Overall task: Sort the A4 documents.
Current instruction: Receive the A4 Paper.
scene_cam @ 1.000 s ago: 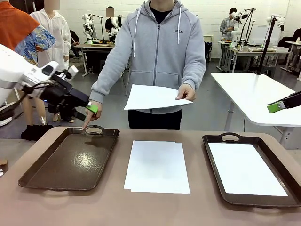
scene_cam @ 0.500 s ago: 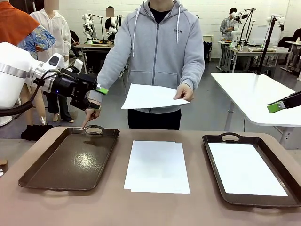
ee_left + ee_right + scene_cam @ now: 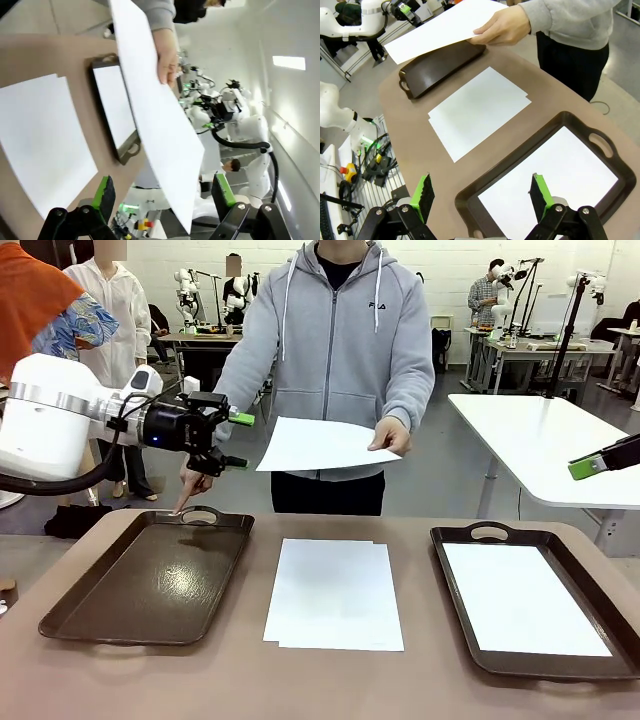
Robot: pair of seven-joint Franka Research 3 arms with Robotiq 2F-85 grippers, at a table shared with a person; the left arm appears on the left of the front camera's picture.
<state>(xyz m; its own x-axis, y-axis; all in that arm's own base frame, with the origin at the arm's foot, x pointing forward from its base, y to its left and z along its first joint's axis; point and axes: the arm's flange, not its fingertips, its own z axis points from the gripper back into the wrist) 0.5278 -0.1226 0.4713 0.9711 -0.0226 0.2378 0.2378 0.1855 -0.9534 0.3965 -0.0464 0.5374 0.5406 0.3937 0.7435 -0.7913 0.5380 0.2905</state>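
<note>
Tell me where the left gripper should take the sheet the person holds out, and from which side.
Take the held sheet at its free edge nearest the left gripper, coming from the robot's left. The person's hand pinches the opposite edge, and the sheet lies nearly flat, so the jaws likely go above and below.

We see a white-painted brick wall [image 3: 445, 270], glossy grey floor [image 3: 450, 455], white rounded-corner table [image 3: 540, 440] at right, cluttered workbenches [image 3: 200, 338] behind, bright ceiling strip light [image 3: 289, 62].
</note>
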